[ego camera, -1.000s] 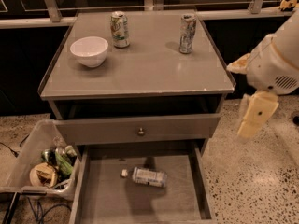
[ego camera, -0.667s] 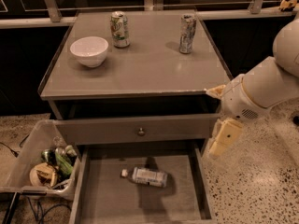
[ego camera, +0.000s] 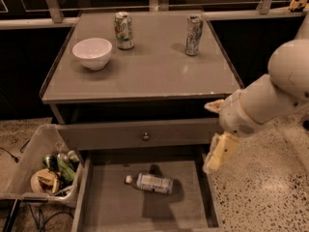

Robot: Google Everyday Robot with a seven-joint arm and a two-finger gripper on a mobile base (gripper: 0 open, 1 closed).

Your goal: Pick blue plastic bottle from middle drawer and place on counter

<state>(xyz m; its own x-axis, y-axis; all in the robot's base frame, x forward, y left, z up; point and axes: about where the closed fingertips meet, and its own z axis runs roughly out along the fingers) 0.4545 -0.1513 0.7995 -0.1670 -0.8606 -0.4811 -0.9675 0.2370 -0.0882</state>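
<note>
The blue plastic bottle (ego camera: 152,182) lies on its side in the open middle drawer (ego camera: 108,202), white cap to the left. The counter (ego camera: 145,66) above it is a glossy grey cabinet top. My gripper (ego camera: 216,156) hangs from the white arm at the drawer's right wall, above and to the right of the bottle, not touching it.
On the counter stand a white bowl (ego camera: 92,53) and two drink cans (ego camera: 124,30) (ego camera: 193,35). A drawer front with a brass knob (ego camera: 146,136) sits above the open drawer. A clear bin of rubbish (ego camera: 46,169) stands at the left on the speckled floor.
My arm has swung left and down from beside the cabinet's right side, bringing the gripper to the open drawer's right wall. The bottle has not moved.
</note>
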